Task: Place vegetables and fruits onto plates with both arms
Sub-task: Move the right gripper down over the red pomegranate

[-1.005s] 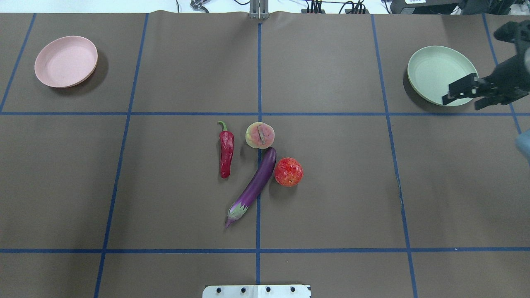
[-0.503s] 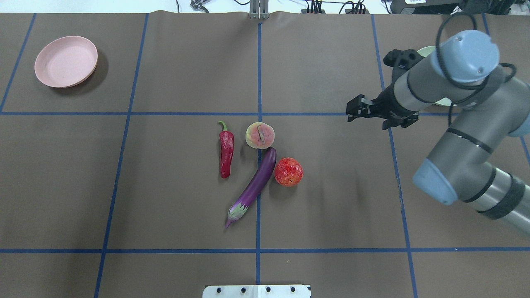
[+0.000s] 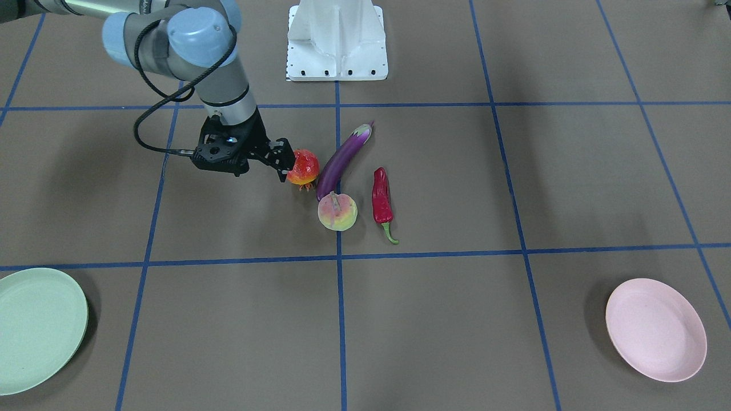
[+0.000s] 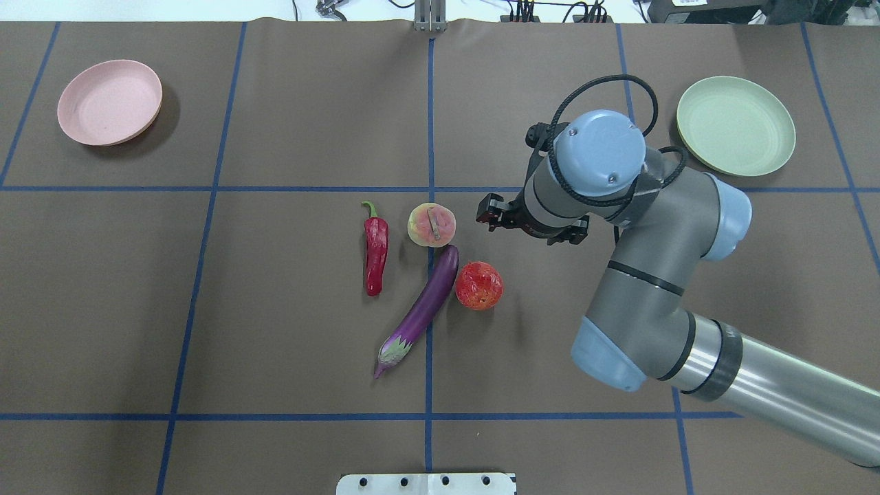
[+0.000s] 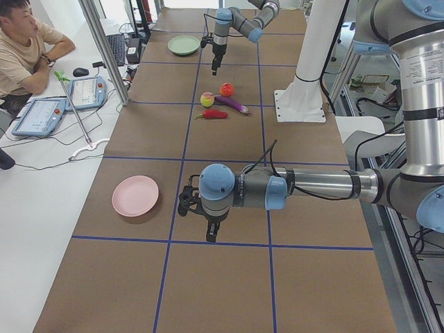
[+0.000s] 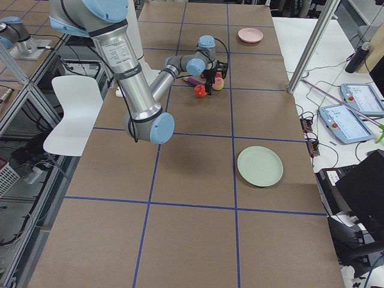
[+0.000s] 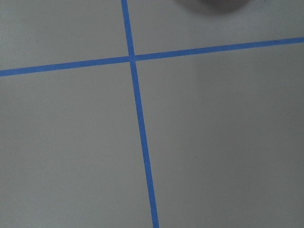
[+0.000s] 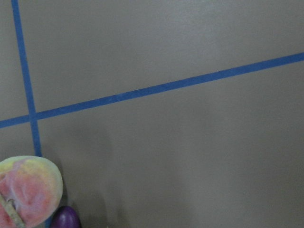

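You see the right gripper [image 3: 284,164], fingers spread, hanging near the pomegranate [image 3: 303,166] at the table's middle. The left gripper is open too.

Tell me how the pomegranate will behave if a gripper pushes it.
Probably rolls: the pomegranate is round and lies loose on the flat table. Pushed toward the eggplant close beside it, it would likely nudge that too.

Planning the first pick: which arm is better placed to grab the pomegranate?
Right: the right gripper hangs open close to the pomegranate; the left gripper is far off, by the pink plate.
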`<move>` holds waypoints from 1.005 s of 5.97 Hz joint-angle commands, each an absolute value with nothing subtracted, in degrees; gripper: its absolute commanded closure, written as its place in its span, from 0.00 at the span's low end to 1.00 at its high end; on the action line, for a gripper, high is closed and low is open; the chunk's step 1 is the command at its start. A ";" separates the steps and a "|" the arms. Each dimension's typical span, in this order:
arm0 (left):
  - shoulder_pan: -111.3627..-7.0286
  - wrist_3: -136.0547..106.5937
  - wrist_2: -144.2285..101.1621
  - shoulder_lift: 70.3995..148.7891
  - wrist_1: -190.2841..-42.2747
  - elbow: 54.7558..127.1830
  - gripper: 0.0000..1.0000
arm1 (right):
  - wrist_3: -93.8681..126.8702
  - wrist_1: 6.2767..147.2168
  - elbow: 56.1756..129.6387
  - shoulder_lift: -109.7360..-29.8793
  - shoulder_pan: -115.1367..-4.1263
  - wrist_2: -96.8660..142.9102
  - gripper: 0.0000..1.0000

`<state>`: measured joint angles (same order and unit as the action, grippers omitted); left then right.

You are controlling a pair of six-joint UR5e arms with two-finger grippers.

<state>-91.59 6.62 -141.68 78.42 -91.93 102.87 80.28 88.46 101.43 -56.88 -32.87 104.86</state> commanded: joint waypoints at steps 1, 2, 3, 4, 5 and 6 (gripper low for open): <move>-91.58 6.68 -141.77 78.49 -91.93 102.39 0.00 | 81.56 88.77 99.05 -54.67 -29.28 100.65 0.00; -91.50 6.68 -141.77 78.49 -91.93 102.39 0.00 | 81.65 88.77 98.79 -54.67 -27.53 99.16 0.00; -91.49 6.68 -141.77 78.57 -91.93 102.31 0.00 | 83.13 88.51 98.27 -54.58 -26.64 98.53 0.00; -91.58 6.68 -141.77 78.57 -91.93 102.39 0.00 | 83.32 88.68 98.00 -53.54 -25.85 98.18 0.00; -91.50 6.68 -141.77 78.57 -91.93 102.39 0.00 | 84.80 88.59 97.82 -53.53 -24.36 97.04 0.00; -91.49 6.68 -141.77 78.49 -91.93 102.31 0.00 | 84.81 88.51 97.82 -53.53 -23.48 96.34 0.00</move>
<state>-91.52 6.68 -141.77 78.55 -91.93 102.37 84.43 88.58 97.89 -53.59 -24.48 97.11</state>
